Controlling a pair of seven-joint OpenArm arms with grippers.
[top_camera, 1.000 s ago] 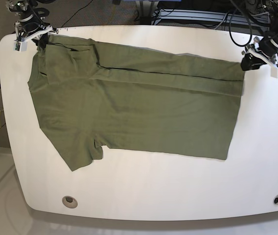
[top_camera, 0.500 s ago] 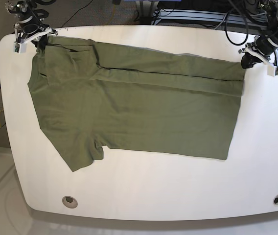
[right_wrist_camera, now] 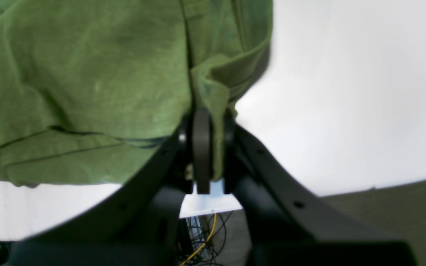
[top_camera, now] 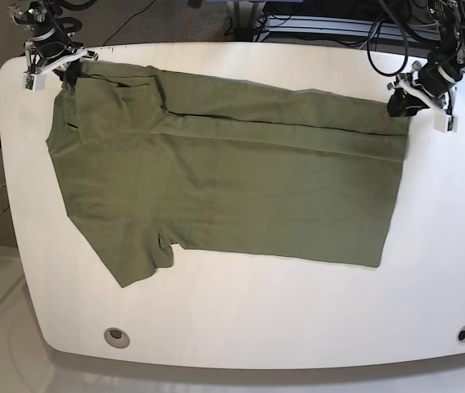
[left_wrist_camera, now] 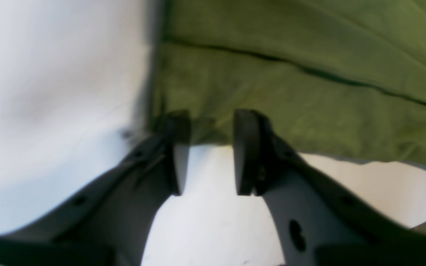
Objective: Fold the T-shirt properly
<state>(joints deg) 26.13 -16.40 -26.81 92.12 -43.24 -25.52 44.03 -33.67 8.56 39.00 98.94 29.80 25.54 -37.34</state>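
Base overhead; wrist views close, sharing T-shirt.

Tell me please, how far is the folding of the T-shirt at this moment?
Early stage. Done: one long edge of the T-shirt is folded over along the far side of the table. In hand: the right gripper is shut on the cloth at one far corner; the left gripper sits open at the other corner, cloth edge between its pads. Left: the near sleeve and the remaining folds.
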